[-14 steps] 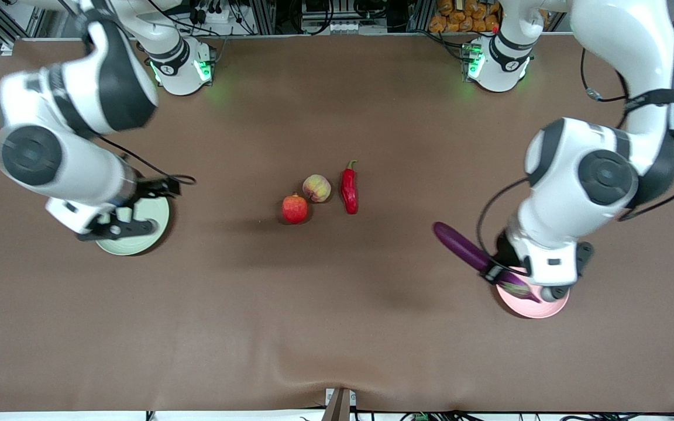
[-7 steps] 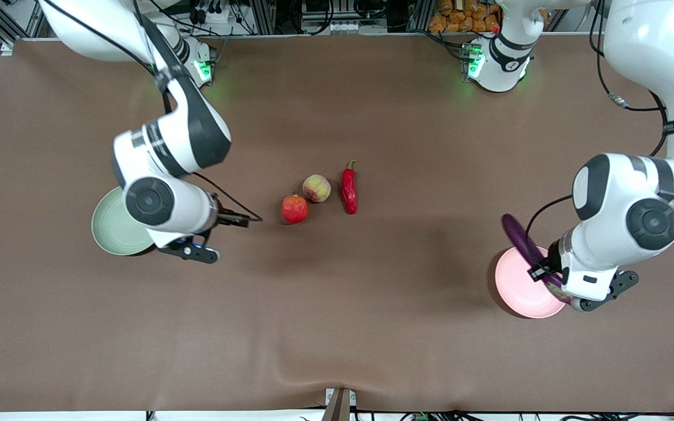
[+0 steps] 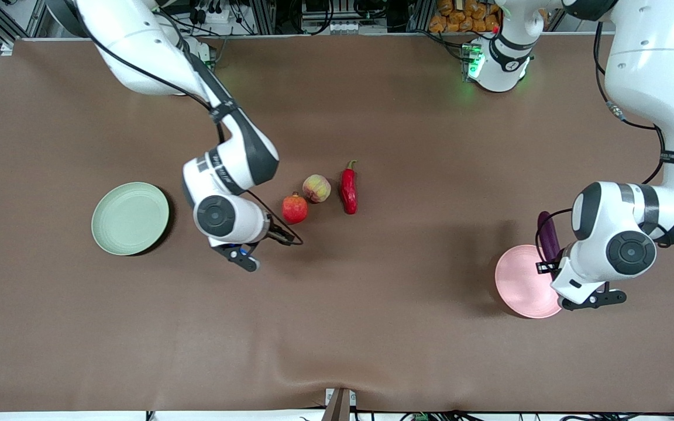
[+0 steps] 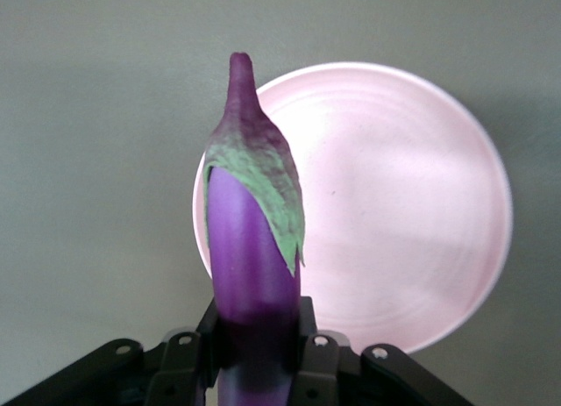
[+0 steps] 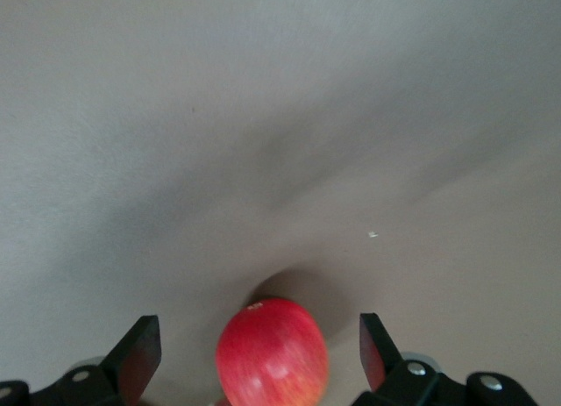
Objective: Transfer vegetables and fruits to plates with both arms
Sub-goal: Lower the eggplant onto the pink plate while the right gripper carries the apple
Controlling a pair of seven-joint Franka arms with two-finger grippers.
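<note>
My left gripper (image 3: 549, 266) is shut on the purple eggplant (image 3: 549, 233), held over the edge of the pink plate (image 3: 518, 286) at the left arm's end. In the left wrist view the eggplant (image 4: 250, 248) sits between the fingers of the left gripper (image 4: 257, 336), its green cap over the pink plate (image 4: 412, 213). My right gripper (image 3: 281, 235) is open, coming down toward the red pomegranate (image 3: 295, 209), still well above the table. In the right wrist view the pomegranate (image 5: 272, 353) lies between the spread fingers of the right gripper (image 5: 260, 345), untouched. The peach (image 3: 316, 188) and the red chili (image 3: 348, 190) lie next to it.
The pale green plate (image 3: 130, 218) lies bare toward the right arm's end of the brown table (image 3: 337, 327). The peach touches or nearly touches the pomegranate, and the chili lies a little apart beside the peach.
My right arm has swung from over the green plate to the pomegranate. My left arm has carried the eggplant toward its end of the table, turning it over the pink plate's edge.
</note>
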